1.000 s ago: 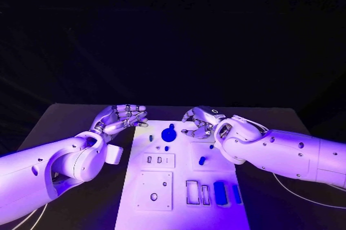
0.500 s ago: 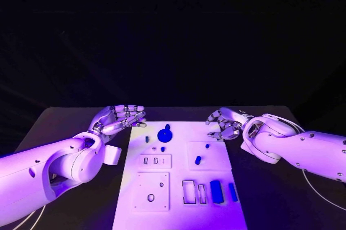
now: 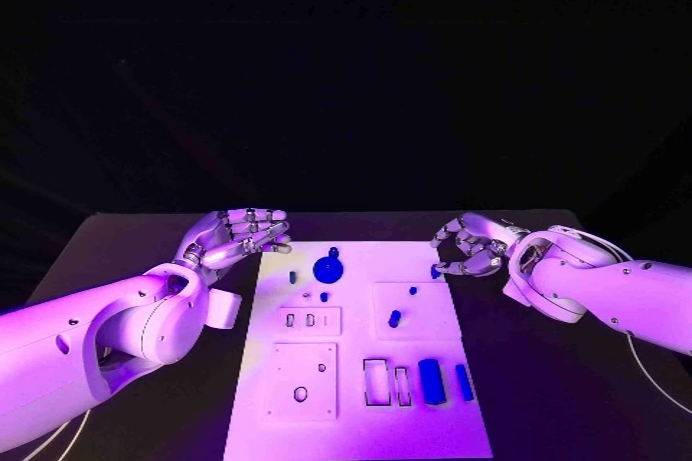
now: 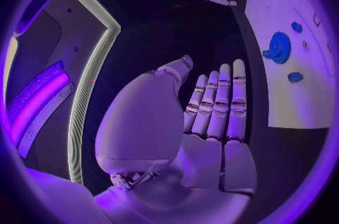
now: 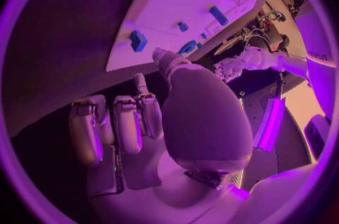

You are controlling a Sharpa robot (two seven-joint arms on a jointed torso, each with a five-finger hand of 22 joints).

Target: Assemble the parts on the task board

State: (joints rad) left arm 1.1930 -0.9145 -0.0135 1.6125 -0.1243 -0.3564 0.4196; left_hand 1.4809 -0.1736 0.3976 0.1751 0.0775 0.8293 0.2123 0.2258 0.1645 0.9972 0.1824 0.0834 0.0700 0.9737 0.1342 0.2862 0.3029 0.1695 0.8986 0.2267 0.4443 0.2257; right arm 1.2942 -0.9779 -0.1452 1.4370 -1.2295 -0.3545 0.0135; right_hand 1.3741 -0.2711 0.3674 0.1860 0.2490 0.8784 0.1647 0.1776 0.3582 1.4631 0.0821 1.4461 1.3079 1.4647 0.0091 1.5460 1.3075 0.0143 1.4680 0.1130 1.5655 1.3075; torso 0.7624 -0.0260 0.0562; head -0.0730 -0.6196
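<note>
Nearest on the white rectangular task board [image 3: 353, 421], long blue block parts [image 3: 431, 381] lie beside empty slots at right. Farther, a small blue peg [image 3: 394, 319], then the round blue gear [image 3: 329, 269]. Far right edge: right hand [image 3: 470, 251] is near a small blue piece [image 3: 436, 271], not holding it. Far left, left hand [image 3: 238, 236] curls on nothing, off the board. Advice: align piece over its hole before pressing.

One white task board [image 3: 353, 381] lies on one black tabletop [image 3: 144, 251]. One round blue part [image 3: 329, 269] sits on it. Two hands, left [image 3: 238, 236] and right [image 3: 469, 246], flank it.
</note>
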